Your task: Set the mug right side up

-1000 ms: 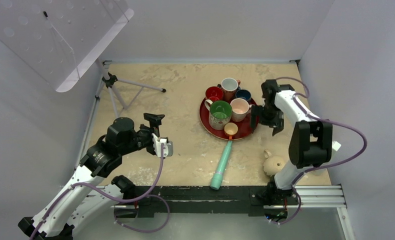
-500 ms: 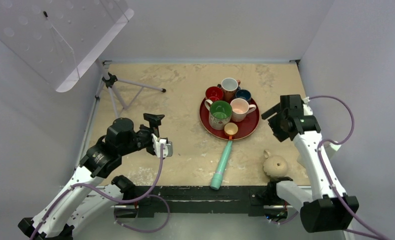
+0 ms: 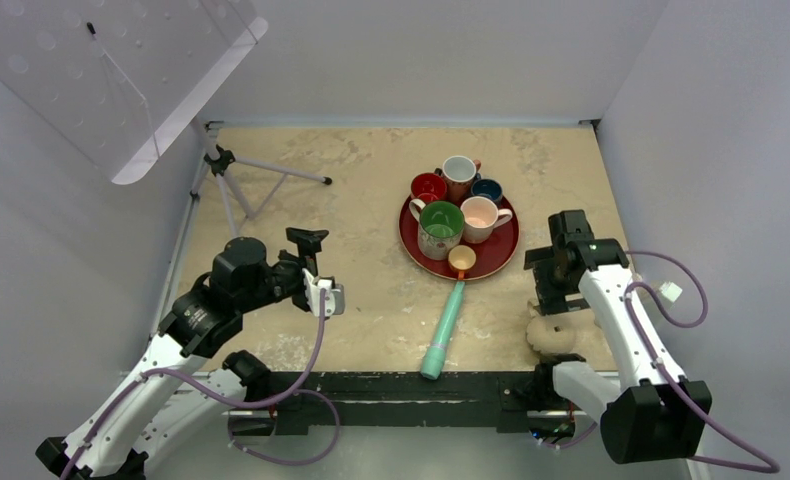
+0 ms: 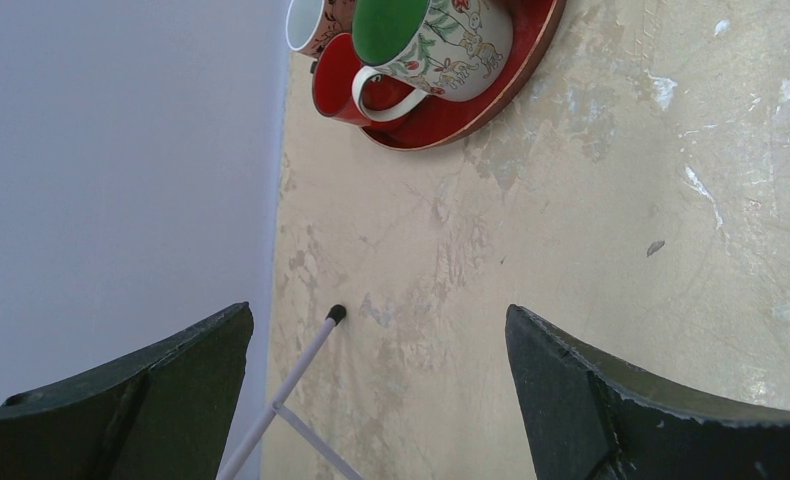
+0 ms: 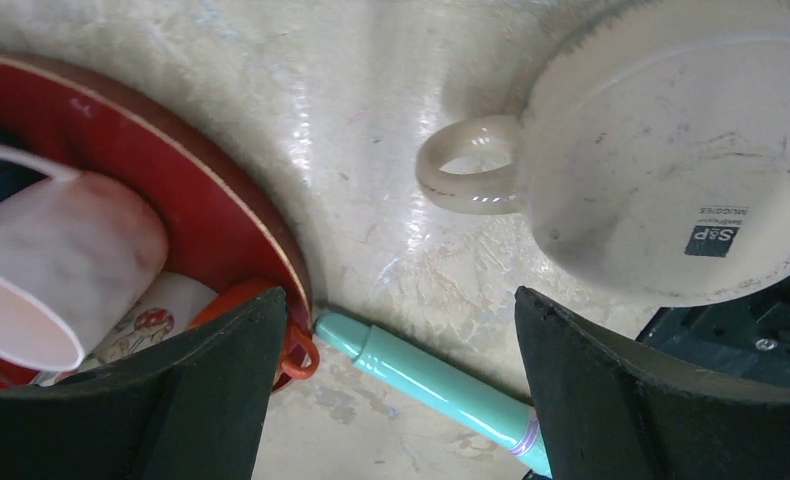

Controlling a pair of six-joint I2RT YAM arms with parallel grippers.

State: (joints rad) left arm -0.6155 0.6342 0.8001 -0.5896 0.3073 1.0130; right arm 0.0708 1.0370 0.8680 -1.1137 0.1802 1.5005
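The mug [image 3: 553,333] is a rounded beige one standing upside down on the table at the near right, partly covered by my right arm. In the right wrist view its flat base [image 5: 671,160] faces up with a small dark label, and its loop handle [image 5: 466,172] points toward the tray. My right gripper [image 3: 549,290] hangs just above the mug's far side. It [image 5: 396,300] is open and holds nothing, and the mug lies beside the jaws rather than between them. My left gripper [image 3: 318,268] is open and empty over bare table at the left [image 4: 378,312].
A red tray [image 3: 494,265] at centre holds several upright cups, among them a green-inside mug [image 3: 439,222] and a pink-inside mug [image 3: 479,215]. A teal pen [image 3: 443,330] lies between tray and near edge. A small tripod [image 3: 241,180] stands at the far left.
My right arm has swung from beside the tray's right rim toward the near edge and now hangs over the upside-down mug. The left arm has not moved.
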